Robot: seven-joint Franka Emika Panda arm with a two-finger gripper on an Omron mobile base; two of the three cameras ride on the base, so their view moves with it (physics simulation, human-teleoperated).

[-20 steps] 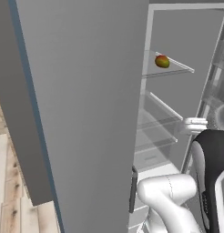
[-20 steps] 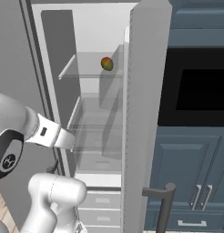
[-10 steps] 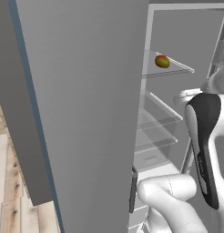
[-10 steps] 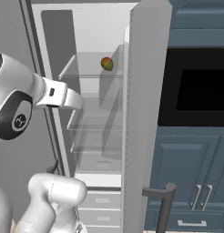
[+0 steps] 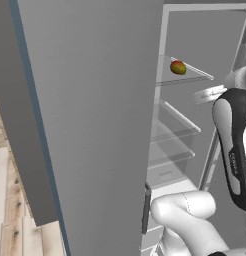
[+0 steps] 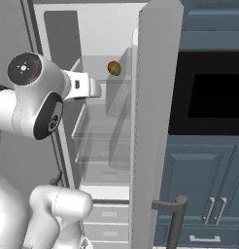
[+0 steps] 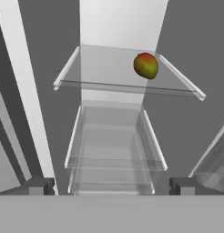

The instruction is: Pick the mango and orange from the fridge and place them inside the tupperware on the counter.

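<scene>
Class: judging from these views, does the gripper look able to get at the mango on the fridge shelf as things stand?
Probably yes. The fridge door stands open, the mango sits alone on its glass shelf, and the gripper faces in with nothing between.

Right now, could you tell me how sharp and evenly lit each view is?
Left base view: flat, even rendered light, small red-green mango crisp. Right base view: clear glass shelves faint against the tall grey fridge's pale interior. Hand view: mango edges soft; shelf rims sharp; no glare.
</scene>
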